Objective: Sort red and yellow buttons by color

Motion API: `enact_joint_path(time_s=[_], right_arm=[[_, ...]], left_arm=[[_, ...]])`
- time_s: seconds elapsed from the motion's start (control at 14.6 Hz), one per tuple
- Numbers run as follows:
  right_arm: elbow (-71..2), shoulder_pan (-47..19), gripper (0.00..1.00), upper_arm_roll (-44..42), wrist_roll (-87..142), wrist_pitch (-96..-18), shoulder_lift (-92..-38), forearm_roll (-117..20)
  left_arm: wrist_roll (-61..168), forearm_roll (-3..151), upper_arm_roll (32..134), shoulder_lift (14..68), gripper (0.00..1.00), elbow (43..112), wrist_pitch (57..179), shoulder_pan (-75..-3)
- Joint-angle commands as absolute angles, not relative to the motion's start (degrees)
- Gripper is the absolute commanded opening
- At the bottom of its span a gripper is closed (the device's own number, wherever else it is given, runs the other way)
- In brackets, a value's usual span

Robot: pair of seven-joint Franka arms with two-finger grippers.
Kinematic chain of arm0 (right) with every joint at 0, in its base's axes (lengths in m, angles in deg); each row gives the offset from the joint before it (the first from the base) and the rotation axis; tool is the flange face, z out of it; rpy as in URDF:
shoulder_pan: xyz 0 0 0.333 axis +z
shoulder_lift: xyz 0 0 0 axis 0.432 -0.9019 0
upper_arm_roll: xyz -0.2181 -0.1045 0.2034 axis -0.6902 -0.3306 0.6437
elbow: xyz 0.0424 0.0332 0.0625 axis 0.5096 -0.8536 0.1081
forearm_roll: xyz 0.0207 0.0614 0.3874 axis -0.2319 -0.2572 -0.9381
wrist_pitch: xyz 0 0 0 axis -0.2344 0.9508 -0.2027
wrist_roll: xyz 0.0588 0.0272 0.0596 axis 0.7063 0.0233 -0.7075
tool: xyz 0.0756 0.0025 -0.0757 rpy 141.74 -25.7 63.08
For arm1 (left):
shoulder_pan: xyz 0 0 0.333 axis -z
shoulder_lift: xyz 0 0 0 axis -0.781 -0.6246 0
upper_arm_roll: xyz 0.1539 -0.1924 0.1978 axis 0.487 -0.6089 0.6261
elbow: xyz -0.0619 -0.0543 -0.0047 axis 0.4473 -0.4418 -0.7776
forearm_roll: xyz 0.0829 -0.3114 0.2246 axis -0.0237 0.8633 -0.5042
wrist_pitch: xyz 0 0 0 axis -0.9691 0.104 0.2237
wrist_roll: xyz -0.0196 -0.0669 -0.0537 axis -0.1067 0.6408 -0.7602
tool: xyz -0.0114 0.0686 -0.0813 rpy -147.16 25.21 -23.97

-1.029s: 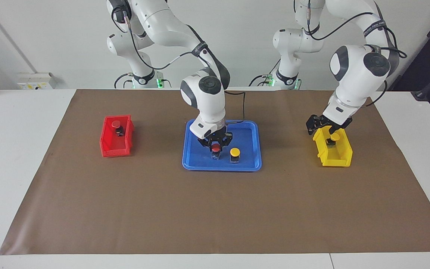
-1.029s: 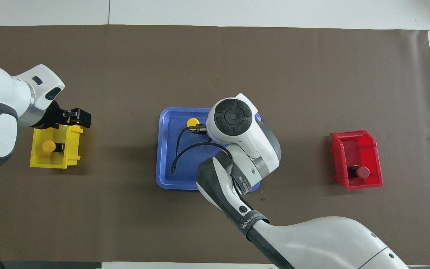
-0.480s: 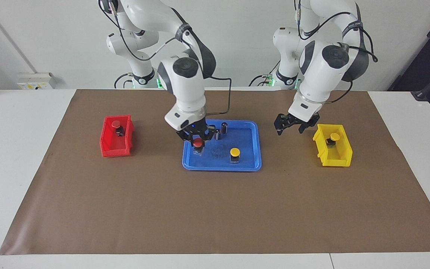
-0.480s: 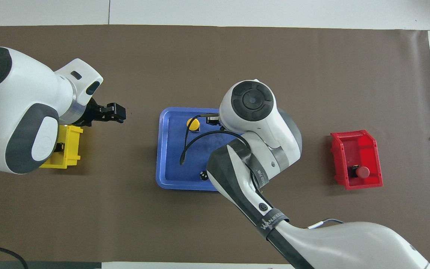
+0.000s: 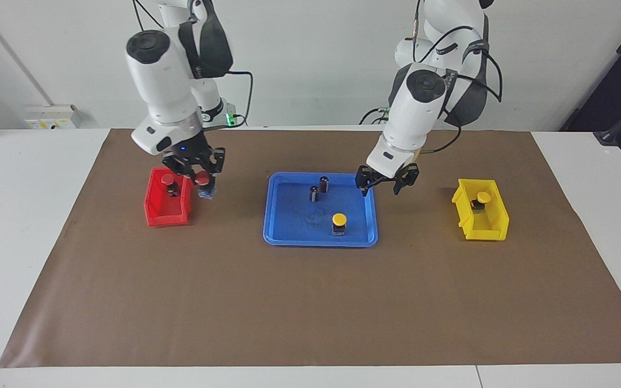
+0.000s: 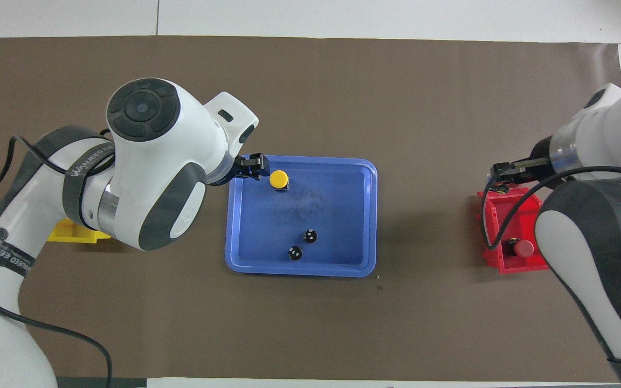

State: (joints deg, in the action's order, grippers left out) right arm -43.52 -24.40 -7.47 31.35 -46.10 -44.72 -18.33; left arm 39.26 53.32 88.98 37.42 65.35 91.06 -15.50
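My right gripper [image 5: 201, 182] is shut on a red button [image 5: 201, 179] and holds it in the air at the rim of the red bin [image 5: 165, 218] on the tray's side. It also shows in the overhead view [image 6: 499, 173], where the held button is hidden. A second red button [image 5: 167, 179] lies in that bin [image 6: 523, 248]. My left gripper [image 5: 387, 186] is open and empty over the blue tray's edge [image 5: 318, 241], beside a yellow button [image 5: 339, 220] standing in the tray [image 6: 278, 179]. Another yellow button [image 5: 482, 198] lies in the yellow bin [image 5: 483, 229].
Two dark upright cylinders [image 5: 324, 183] [image 5: 314, 194] stand in the tray, nearer to the robots than the yellow button. A brown mat [image 5: 310, 302] covers the table. In the overhead view my left arm hides most of the yellow bin [image 6: 73, 233].
My right gripper lifted the red button out of the tray and carried it to the red bin. My left gripper moved from the yellow bin to the tray's edge.
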Motion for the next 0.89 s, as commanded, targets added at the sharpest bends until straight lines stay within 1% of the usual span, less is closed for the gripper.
enact_joint_path(time_s=[0.0,0.14,0.21,0.41,0.69,0.82], right_arm=[[-50.80,-27.52,0.11,-6.53,27.31,-49.72,-42.12,-18.79],[-54.23,-28.76,0.11,-6.53,23.19,-54.81,-42.29,-18.88],[-55.29,-28.76,0.11,-6.53,21.95,-56.22,-42.46,-18.88],[-59.42,-29.46,0.11,-6.62,19.75,-61.41,-42.55,-18.88],[-61.28,-32.09,0.11,-6.62,14.48,-62.91,-42.73,-18.88],[-62.94,-32.10,0.11,-6.62,14.12,-64.75,-42.82,-18.88]], left_arm=[[38.15,53.69,90.01,29.29,0.90,58.80,90.19,-13.82],[38.07,53.60,90.01,25.76,0.90,56.78,91.24,-13.12],[38.07,53.69,90.01,25.40,0.90,56.86,92.81,-13.20],[37.89,54.04,89.92,25.31,0.90,57.12,94.41,-13.20],[35.88,54.13,89.84,25.31,0.90,57.12,94.50,-12.94],[34.65,54.13,89.84,25.40,0.89,58.26,95.54,-12.24]])
